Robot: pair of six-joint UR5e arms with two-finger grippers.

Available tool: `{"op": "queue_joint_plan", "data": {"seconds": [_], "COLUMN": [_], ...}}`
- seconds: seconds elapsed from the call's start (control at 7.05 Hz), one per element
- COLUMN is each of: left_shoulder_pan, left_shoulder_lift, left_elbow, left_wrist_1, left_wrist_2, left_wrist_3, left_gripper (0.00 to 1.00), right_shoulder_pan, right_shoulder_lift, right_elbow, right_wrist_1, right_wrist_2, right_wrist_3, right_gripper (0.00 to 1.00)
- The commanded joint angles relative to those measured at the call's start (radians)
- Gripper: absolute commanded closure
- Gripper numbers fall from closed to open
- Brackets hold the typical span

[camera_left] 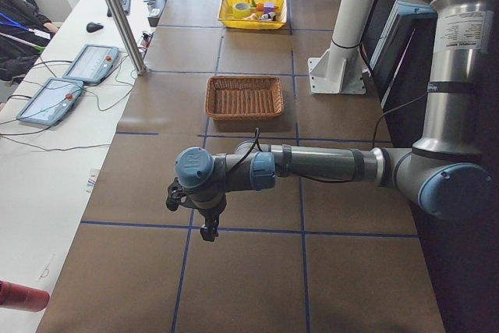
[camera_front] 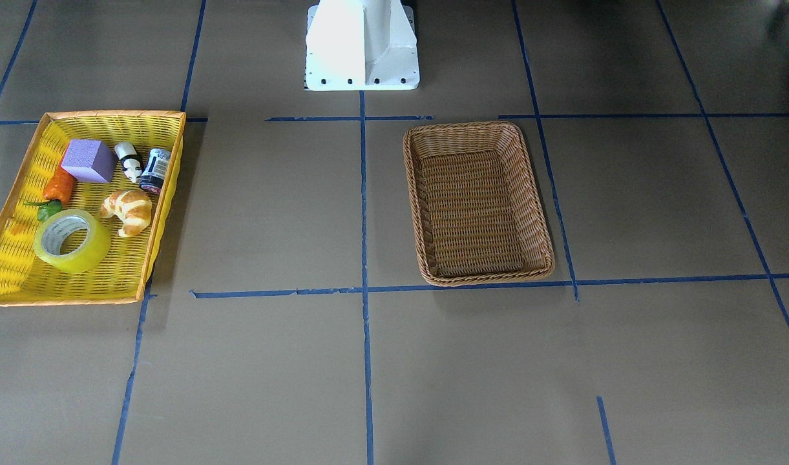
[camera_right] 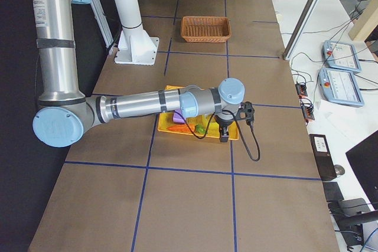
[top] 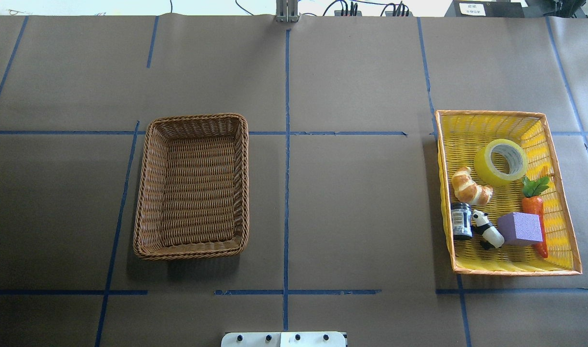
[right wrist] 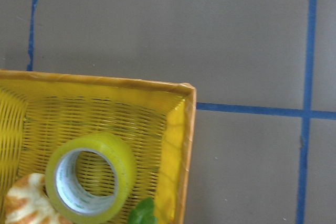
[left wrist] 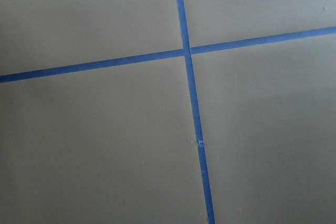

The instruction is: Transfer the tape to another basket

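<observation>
The tape [top: 500,161], a yellow-green roll with a white core, lies tilted in the far part of the yellow mesh basket [top: 491,113]; it also shows in the front view [camera_front: 72,241] and the right wrist view [right wrist: 89,181]. The brown wicker basket [top: 192,117] stands empty on the table's left half. My right gripper [camera_right: 224,137] hangs above the table just past the yellow basket's far corner; I cannot tell whether it is open. My left gripper [camera_left: 207,232] hangs over bare table far from both baskets; I cannot tell its state. Neither wrist view shows fingers.
The yellow basket also holds a croissant [top: 469,187], a dark jar [top: 461,220], a panda figure [top: 487,231], a purple block [top: 520,229] and a carrot [top: 534,207]. The white robot pedestal [camera_front: 362,45] stands between the baskets. Pendants [camera_left: 90,64] lie on the side table.
</observation>
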Motion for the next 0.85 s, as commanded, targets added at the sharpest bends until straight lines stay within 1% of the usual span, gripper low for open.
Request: {"op": "queue_joint_plan", "data": {"seconds": [0.0,0.14,0.43,0.57,0.71], "left_shoulder_pan": [0.0,0.0,0.0,0.0,0.001], "left_shoulder_lift": [-0.002,-0.002,-0.004,-0.002,-0.004], "left_elbow": [0.004,0.004,0.001,-0.004,-0.006], "left_wrist_1": [0.0,0.0,0.0,0.0,0.0], "left_wrist_2": [0.0,0.0,-0.002,-0.002,-0.002], "left_wrist_3": [0.0,0.0,-0.002,-0.003,-0.006], "left_gripper": [0.0,0.0,0.0,0.0,0.0], "right_shoulder_pan": [-0.142,-0.178,-0.241,-0.268,-0.278], "right_shoulder_lift": [0.011,0.008,0.008,0.008,0.008], "right_elbow": [0.056,0.055,0.032,-0.011,-0.082], "right_wrist_1": [0.089,0.09,0.152,0.212,0.323], "right_wrist_2": [-0.123,-0.136,-0.188,-0.202,-0.202], "right_wrist_3": [0.237,0.256,0.335,0.366,0.378], "right_gripper": [0.0,0.0,0.0,0.0,0.0]}}
